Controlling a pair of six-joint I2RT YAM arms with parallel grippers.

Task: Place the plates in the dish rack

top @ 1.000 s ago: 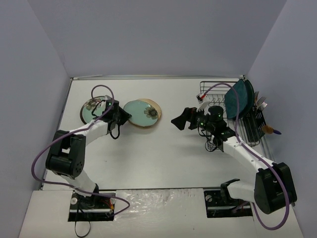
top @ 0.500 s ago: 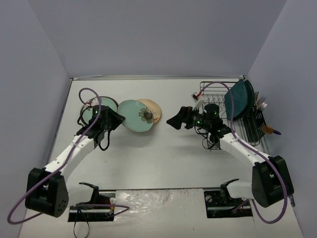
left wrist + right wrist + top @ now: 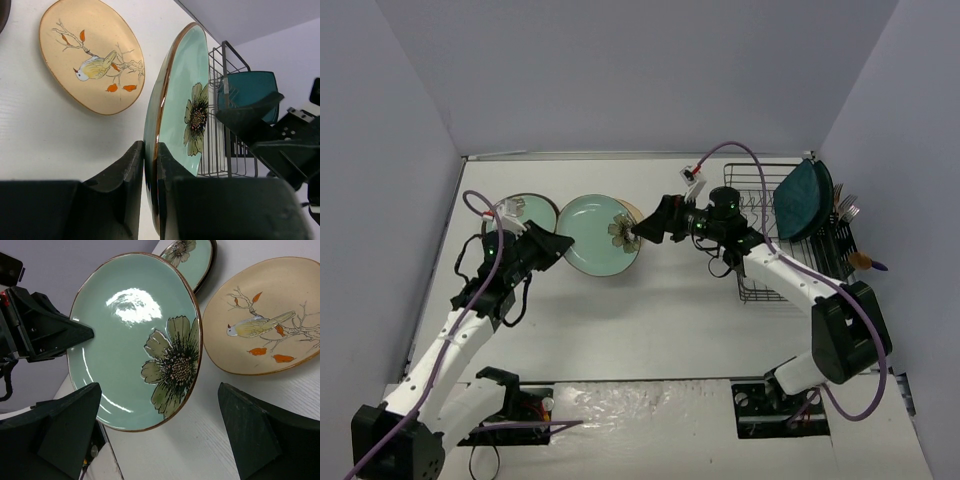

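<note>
Left tool (image 3: pixel 150 152) pinched on mint-green plate (image 3: pixel 182 75) — held on edge, right tool (image 3: pixel 159 390) gaping wide beside it

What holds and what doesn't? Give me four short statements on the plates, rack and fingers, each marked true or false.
1. The left fingers pinch the tan-rimmed mint plate by its rim. True.
2. The right fingers are shut. False: they stand open, either side of that plate.
3. The cream plate stands in the dish rack. False: it lies on the table.
4. Teal plates stand in the rack. True.
</note>
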